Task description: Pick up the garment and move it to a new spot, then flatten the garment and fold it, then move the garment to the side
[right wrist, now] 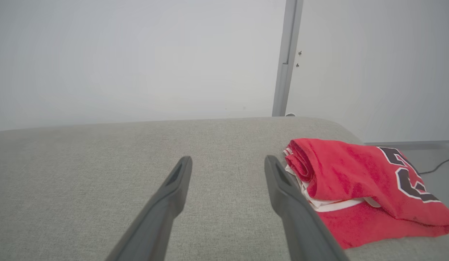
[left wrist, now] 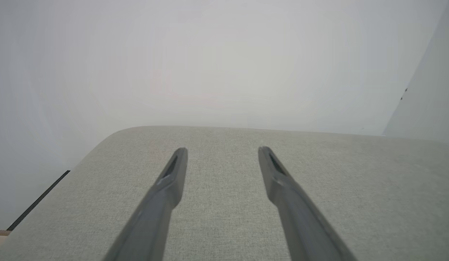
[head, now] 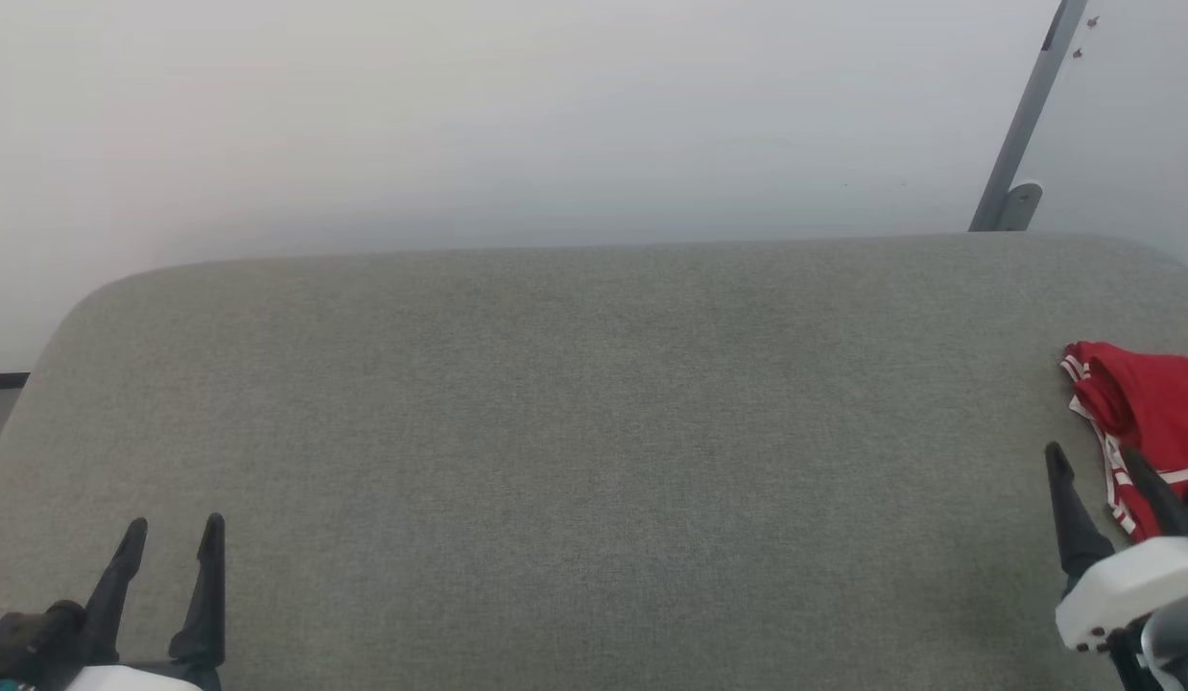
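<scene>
Grey padded surface [head: 594, 432] with rounded far corners, before a pale wall [head: 460, 115]. Right gripper [head: 1093, 453]: fingers spread wide, holding nothing, raised over the surface's right end. Its outer finger hovers well above the surface, clear of the garment [right wrist: 355, 174]. The garment lies bunched against the right edge. Left gripper [head: 177, 523]: equally wide, empty, near the front left. A broad stretch of surface separates them.

Grey fabric table [head: 575, 403]; white wall [head: 460, 115]; metal post [head: 1026, 115].

One garment [right wrist: 347, 170], one table [head: 594, 384], two tools: left tool [head: 175, 523], right tool [head: 1091, 453].
</scene>
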{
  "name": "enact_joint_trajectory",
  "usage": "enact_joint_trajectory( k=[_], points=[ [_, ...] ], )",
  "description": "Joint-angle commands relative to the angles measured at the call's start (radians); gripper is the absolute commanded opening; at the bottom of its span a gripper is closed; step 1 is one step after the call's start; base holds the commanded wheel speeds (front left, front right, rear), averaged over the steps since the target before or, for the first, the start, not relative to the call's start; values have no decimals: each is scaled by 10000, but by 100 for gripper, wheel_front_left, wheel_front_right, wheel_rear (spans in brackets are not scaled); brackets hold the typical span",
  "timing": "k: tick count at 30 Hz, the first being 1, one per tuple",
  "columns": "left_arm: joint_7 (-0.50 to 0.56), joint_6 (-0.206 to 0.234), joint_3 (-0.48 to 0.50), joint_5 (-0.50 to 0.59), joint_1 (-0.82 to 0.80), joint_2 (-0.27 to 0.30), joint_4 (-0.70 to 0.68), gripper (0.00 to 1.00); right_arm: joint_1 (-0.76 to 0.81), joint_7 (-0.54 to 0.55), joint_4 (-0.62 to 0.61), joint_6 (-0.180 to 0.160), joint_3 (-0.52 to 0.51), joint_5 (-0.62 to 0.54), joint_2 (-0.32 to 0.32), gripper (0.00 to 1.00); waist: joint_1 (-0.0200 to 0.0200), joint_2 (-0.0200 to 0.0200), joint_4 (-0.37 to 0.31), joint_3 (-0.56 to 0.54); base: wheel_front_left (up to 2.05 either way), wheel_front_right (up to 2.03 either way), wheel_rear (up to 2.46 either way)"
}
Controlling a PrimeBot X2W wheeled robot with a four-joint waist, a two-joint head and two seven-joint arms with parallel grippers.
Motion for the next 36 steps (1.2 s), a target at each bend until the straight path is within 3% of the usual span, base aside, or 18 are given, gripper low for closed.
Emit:
enact_joint_trajectory(
  k=[1,6,15,36],
  points=[
    [-42,-13,-5,-50,56,-15,6,100,150,62,-176,1,-111,-101,83,100,0,-1,-16,1,0,0,0],
    [-42,-13,-38,-167,90,-15,40,100,743,365,-926,1,-424,-233,613,100,0,-1,-64,-3,0,0,0],
    [-42,-14,-84,-278,92,-66,-39,100,1172,775,-1692,1,-524,-520,1000,100,0,-1,-57,16,0,0,0],
    [-42,-14,-103,-505,198,-148,-210,100,1289,1073,-2250,1,-455,-756,1140,100,0,-1,103,61,0,0,0]
  ],
)
